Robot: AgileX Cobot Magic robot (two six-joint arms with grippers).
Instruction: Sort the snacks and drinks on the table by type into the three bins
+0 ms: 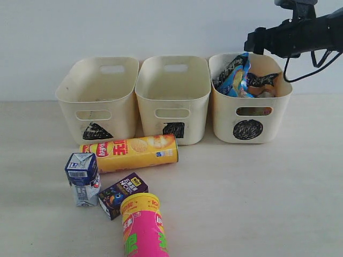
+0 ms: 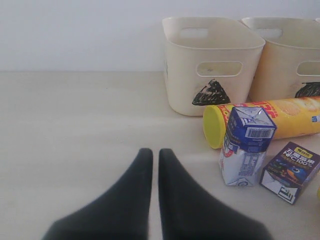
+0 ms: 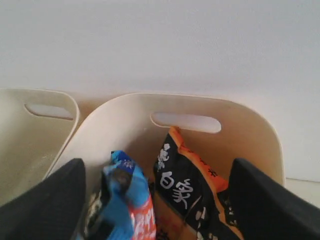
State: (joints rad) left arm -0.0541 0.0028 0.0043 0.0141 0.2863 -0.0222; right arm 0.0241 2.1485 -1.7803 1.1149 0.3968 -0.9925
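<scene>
Left gripper (image 2: 154, 154), fingers nearly touching and empty, waits short of the triangle bin (image 1: 120, 120). Before that bin stands the blue-and-white carton (image 1: 83, 179). It is probably light and crushable, best pinched gently across its flat sides. Two bins right of it, the right gripper (image 3: 156, 172) gapes wide and empty above the noodle packets (image 1: 236, 80).

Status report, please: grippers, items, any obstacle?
Left gripper shut, empty. Right gripper open above circle bin; blue packet, orange packet inside. Yellow tube, pink tube, blue-white carton, purple carton unsorted on table. No obstacle seen.
</scene>
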